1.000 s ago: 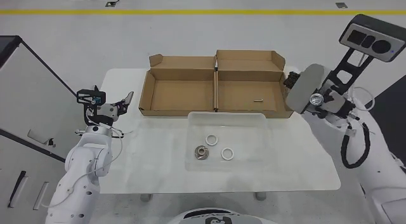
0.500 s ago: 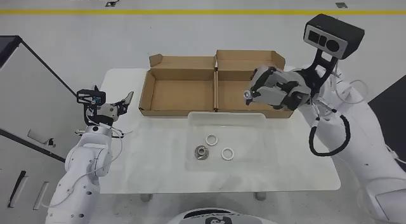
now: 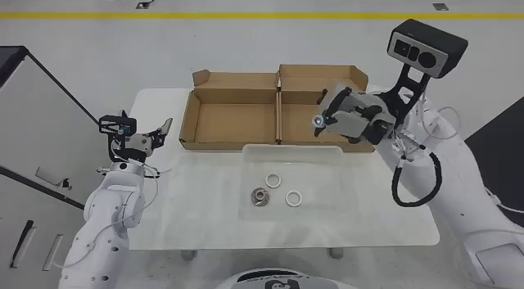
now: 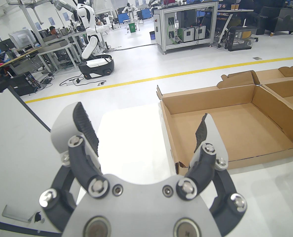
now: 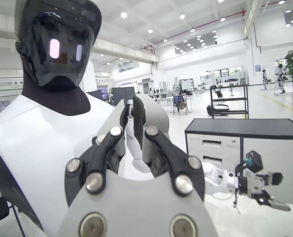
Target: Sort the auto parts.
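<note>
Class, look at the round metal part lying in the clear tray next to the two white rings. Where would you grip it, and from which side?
Grip the metal part across its outer rim, coming straight down from above. It looks round and lies flat, and the walls of the clear tray would likely block a sideways approach.

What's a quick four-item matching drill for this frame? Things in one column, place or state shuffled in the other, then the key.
Things:
1. left gripper
2. right gripper
3. white rings
4. clear tray

Place or state:
A. shut on a threaded metal part, over the right cardboard box
B. lying in the clear tray
C. open, at the left end of the table
D. on the table, just in front of the right cardboard box

Pairs: 1-C, 2-A, 3-B, 4-D
</note>
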`<state>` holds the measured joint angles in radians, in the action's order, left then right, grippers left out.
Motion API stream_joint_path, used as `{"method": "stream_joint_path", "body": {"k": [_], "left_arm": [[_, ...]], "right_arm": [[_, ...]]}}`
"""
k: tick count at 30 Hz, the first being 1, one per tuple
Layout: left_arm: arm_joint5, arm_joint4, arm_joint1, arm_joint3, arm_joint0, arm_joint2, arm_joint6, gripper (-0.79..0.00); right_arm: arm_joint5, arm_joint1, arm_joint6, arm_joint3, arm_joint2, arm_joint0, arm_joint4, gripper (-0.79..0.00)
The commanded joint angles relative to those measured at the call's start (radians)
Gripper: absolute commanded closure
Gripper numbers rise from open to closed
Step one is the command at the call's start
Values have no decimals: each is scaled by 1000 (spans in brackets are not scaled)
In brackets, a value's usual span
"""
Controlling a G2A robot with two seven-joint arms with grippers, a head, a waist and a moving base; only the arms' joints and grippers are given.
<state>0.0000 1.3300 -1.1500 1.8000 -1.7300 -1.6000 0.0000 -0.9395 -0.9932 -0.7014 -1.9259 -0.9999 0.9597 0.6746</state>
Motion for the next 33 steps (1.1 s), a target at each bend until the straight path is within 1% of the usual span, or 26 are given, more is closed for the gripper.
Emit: {"method": "stream_joint_path", "body": {"k": [1, 6, 8, 33], "left_arm": [[0, 0, 0, 0, 0, 0, 0, -785], [0, 0, 0, 0, 0, 0, 0, -785], [0, 0, 0, 0, 0, 0, 0, -785], [0, 0, 0, 0, 0, 0, 0, -785]], "right_arm": [[-22, -5, 9, -5, 6, 9, 25, 0], [-73, -17, 28, -5, 18, 30, 59, 0], [-73, -23, 35, -8, 23, 35, 77, 0], [-73, -23, 35, -8, 23, 35, 77, 0]]}}
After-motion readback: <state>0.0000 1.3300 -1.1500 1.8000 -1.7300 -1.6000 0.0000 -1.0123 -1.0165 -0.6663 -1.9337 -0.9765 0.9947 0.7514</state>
